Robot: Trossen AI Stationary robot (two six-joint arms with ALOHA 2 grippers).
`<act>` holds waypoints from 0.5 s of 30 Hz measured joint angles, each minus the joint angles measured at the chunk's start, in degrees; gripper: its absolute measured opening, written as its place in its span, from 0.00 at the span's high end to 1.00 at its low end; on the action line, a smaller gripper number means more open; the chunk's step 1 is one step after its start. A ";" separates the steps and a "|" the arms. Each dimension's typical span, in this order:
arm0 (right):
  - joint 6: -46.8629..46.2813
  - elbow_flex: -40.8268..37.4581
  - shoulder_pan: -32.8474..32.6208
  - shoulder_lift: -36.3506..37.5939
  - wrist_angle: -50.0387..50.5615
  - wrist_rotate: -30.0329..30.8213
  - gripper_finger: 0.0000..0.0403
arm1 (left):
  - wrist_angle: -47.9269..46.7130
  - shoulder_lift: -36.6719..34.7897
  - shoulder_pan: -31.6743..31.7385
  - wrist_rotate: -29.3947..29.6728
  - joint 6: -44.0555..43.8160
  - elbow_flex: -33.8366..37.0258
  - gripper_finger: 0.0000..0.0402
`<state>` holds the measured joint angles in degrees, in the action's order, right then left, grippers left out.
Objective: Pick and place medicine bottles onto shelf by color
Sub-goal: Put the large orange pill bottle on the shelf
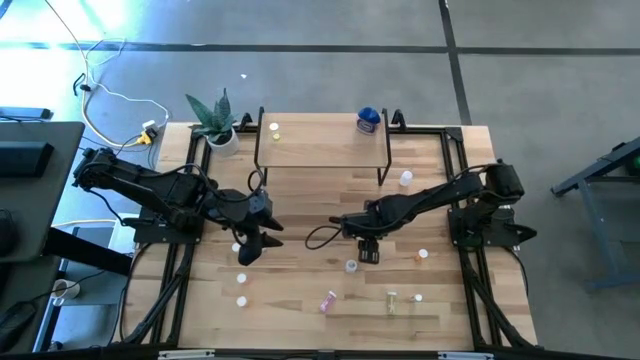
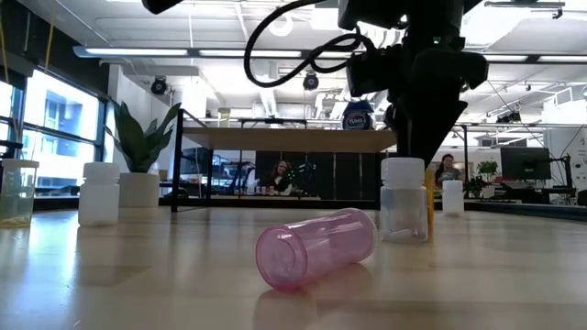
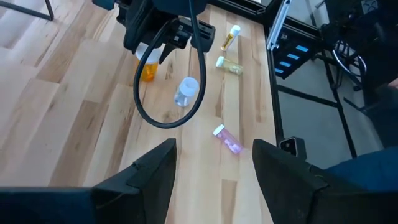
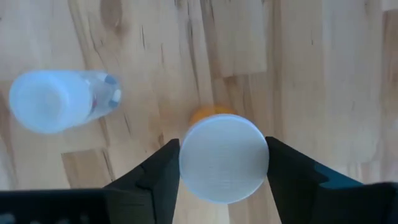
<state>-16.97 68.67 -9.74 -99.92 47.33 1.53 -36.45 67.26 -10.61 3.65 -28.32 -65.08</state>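
An orange bottle with a white cap (image 4: 224,158) stands upright on the table near its middle, and my right gripper (image 1: 367,250) has come down over it. Beside it stands a clear white-capped bottle (image 4: 56,102), which in the low view hides most of the orange one (image 2: 428,202). My left gripper (image 3: 214,180) hangs open above the table (image 1: 250,245), left of centre, with nothing between its fingers. A pink bottle (image 2: 316,247) lies on its side near the front edge. The shelf (image 1: 320,150) at the far edge carries a blue bottle (image 1: 368,120). My right gripper pinches the orange bottle's white cap by its rim (image 4: 189,165), one finger on either side. The fingers come from above, pointing down. The bottle stands upright with its base on the table (image 3: 148,74).
Several small bottles are scattered near the front edge, among them a yellow-green one (image 1: 391,300) and white-capped ones (image 1: 241,299). A potted plant (image 1: 218,125) stands at the shelf's left end. A black cable loop (image 3: 168,93) hangs below the right arm. Black frame rails (image 1: 470,200) run along the table's sides.
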 joint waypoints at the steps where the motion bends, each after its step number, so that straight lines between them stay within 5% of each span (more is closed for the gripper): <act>1: -0.09 0.27 0.00 -0.02 0.69 -0.27 0.55 | 0.00 0.00 0.00 0.00 0.21 0.00 0.50; 15: -0.70 15.62 2.27 -0.04 13.35 -0.31 0.53 | -0.20 0.00 3.03 0.08 -0.36 0.00 0.50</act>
<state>-17.67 84.29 -7.47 -99.96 60.68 1.22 -36.64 67.26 -7.58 3.73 -28.68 -65.08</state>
